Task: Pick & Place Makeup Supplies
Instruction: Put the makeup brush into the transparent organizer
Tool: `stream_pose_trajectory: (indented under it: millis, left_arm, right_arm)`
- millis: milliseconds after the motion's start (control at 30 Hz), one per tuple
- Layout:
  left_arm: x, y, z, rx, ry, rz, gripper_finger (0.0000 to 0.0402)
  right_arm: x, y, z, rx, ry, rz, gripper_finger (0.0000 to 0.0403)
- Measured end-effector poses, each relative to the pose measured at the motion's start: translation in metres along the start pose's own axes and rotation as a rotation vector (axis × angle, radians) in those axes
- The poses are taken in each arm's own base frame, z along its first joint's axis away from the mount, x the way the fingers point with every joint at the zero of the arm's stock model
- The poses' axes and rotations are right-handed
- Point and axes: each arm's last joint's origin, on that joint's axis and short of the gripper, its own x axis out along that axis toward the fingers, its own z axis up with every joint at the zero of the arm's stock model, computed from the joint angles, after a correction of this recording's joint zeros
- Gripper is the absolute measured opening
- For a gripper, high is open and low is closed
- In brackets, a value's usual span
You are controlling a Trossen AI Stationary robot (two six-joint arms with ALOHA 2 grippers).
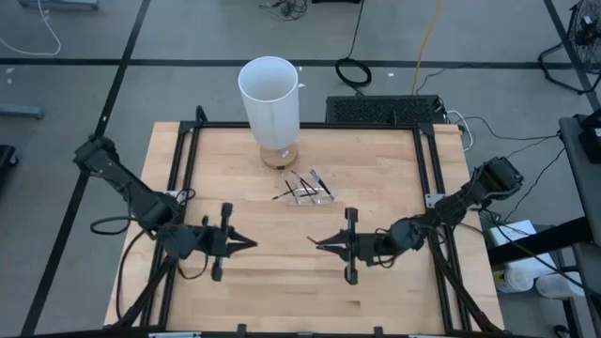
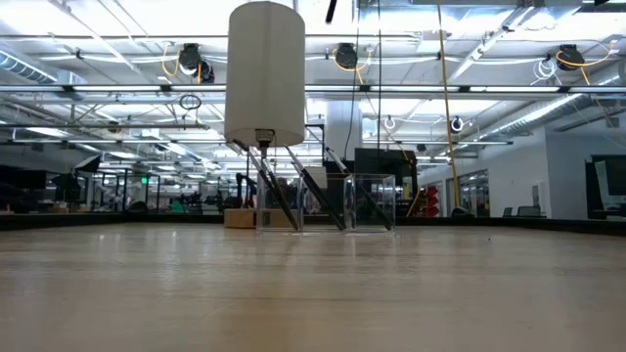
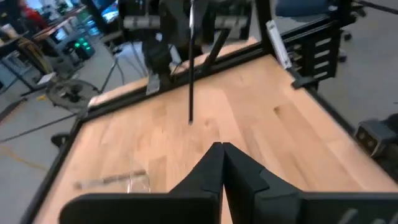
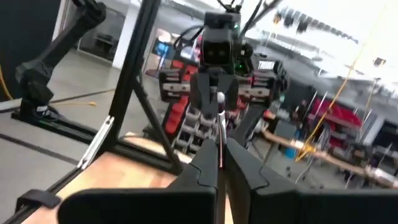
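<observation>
High view: left hand (image 1: 246, 244) and right hand (image 1: 319, 244), both pinched shut, the left empty and the right holding a thin stick, face each other tip to tip above the near half of the bench (image 1: 394, 291). The other makeup supplies (image 1: 305, 188) lie in a clear tray (image 1: 317, 197) beyond them, just beside the white cylinder (image 1: 270, 99). A sound pick — open first, then descend along one stick's length.

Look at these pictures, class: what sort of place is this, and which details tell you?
Probably a robotics lab in a large industrial hall: a framed wooden workbench, cables across a concrete floor, and exposed ceiling pipes over rows of further workstations.
</observation>
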Motion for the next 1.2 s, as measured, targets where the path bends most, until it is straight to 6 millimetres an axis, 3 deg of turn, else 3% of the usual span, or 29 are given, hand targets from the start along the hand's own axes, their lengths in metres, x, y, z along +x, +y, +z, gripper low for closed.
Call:
stream_pose_trajectory:
  millis: [200,333,433,533,700,867,1100,1200]
  left_arm:
    - [0.006,-0.011,-0.075,-0.087,-0.057,0.034,0.0007]
    - [0.009,-0.015,-0.114,-0.181,-0.165,0.061,0.0011]
    - [0.009,-0.018,-0.148,-0.189,-0.155,0.075,0.0004]
    - [0.006,-0.016,-0.167,-0.198,-0.155,0.090,0.0010]
    - [0.005,-0.014,-0.174,-0.123,-0.160,0.114,0.0007]
    - [0.004,-0.014,-0.173,-0.021,-0.167,0.125,0.0013]
    - [0.004,-0.005,-0.162,0.087,-0.247,0.190,0.0007]
    - [0.006,-0.002,-0.161,0.084,-0.262,0.180,0.0006]
  right_arm:
    - [0.010,-0.023,-0.016,0.082,0.081,-0.068,0.0000]
    - [0.017,-0.046,-0.029,0.130,0.127,-0.116,0.0000]
    - [0.021,-0.066,-0.041,0.145,0.181,-0.186,0.0000]
    - [0.024,-0.089,-0.053,0.151,0.234,-0.258,0.0000]
    - [0.023,-0.124,-0.071,0.187,0.307,-0.347,0.0000]
    - [0.022,-0.146,-0.079,0.252,0.307,-0.349,0.0000]
    - [0.021,-0.146,-0.083,0.272,0.345,-0.356,0.0000]
    - [0.023,-0.139,-0.096,0.271,0.412,-0.341,0.0000]
